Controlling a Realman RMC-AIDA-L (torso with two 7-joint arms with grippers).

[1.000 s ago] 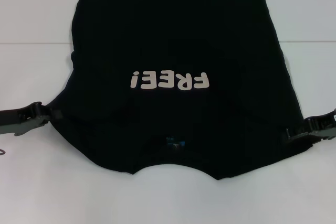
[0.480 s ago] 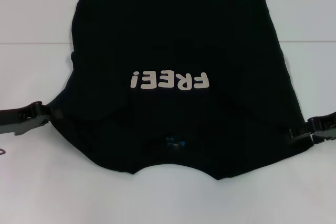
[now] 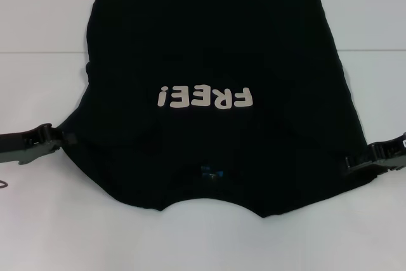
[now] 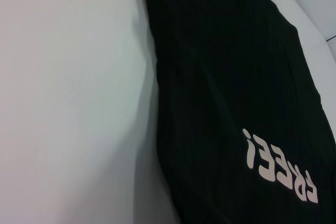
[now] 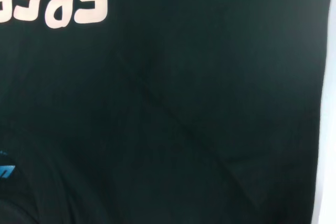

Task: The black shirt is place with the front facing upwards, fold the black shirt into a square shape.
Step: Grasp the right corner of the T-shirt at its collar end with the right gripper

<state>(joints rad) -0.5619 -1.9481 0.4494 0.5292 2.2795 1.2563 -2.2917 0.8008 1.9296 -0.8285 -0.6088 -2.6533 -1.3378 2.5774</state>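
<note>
1. The left gripper point(image 3: 65, 138), dark and hard-edged, sits low at the left side of the black shirt point(image 3: 216, 49). Its tips meet the cloth's left edge near the shoulder; whether they are pressed together on the fabric cannot be told.
2. The right gripper point(image 3: 351, 163) mirrors it at the shirt's right edge, its black fingertips touching the hem of the folded side. Its grip also cannot be told.
3. The black shirt lies flat between them, front up, on a smooth white table point(image 3: 38, 220). It forms a long, soft, matte panel, narrow at the far end and wider toward the near end, sleeves tucked in.
4. Off-white rounded "FREE!" lettering point(image 3: 206, 97) crosses the chest, reading upside down from the head view.
5. The curved neckline is at the near edge, with a small blue neck label point(image 3: 212, 173) just inside it.
6. Faint diagonal creases run across the cloth in the right wrist view.
</note>
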